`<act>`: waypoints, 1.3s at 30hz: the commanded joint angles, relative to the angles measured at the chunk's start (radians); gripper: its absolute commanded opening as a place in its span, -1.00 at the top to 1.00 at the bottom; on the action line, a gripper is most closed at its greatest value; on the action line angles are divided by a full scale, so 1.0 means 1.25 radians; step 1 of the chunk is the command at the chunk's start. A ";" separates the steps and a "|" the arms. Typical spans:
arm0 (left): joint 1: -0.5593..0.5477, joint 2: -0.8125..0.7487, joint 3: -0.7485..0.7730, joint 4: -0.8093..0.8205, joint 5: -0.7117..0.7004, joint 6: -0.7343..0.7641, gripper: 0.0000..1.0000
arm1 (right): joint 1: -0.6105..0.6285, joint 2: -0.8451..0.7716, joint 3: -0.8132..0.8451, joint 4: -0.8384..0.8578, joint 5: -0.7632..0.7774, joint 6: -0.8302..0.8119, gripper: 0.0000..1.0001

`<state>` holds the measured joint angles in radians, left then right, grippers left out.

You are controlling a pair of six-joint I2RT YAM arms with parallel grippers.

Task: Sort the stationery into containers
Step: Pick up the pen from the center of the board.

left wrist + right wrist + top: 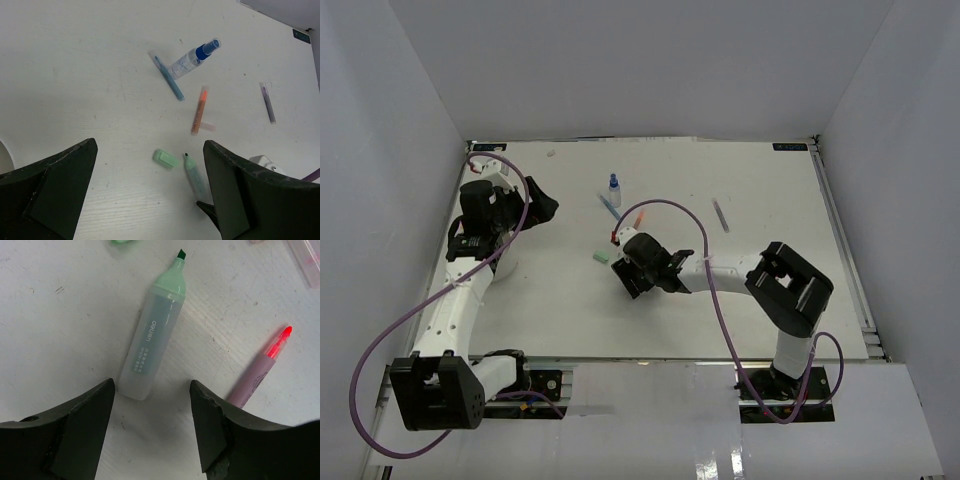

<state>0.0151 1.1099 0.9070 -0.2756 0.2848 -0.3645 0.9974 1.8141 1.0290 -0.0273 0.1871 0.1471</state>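
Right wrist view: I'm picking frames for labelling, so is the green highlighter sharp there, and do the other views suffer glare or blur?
Right wrist view: green highlighter sharp, printing legible, shadows soft; the dark fingers show little detail. Left wrist view: even light, blue-capped bottle clear, no glare. Top external view: reflections on the glossy near ledge; the purple pen tiny.

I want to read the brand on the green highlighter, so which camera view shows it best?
The right wrist view: the green highlighter lies close up, uncapped, lettering legible. The left wrist view shows it small, near a small green piece. In the top external view the right end effector mostly hides it.
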 commanded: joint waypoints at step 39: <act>-0.455 0.005 0.017 0.104 -0.057 -0.281 -0.43 | 0.005 -0.538 -0.313 0.401 -0.017 -0.032 0.59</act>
<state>-0.5301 1.1069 0.8768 -0.1768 0.2710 -0.7006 1.0000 1.1728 0.6537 0.3740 0.1692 0.1230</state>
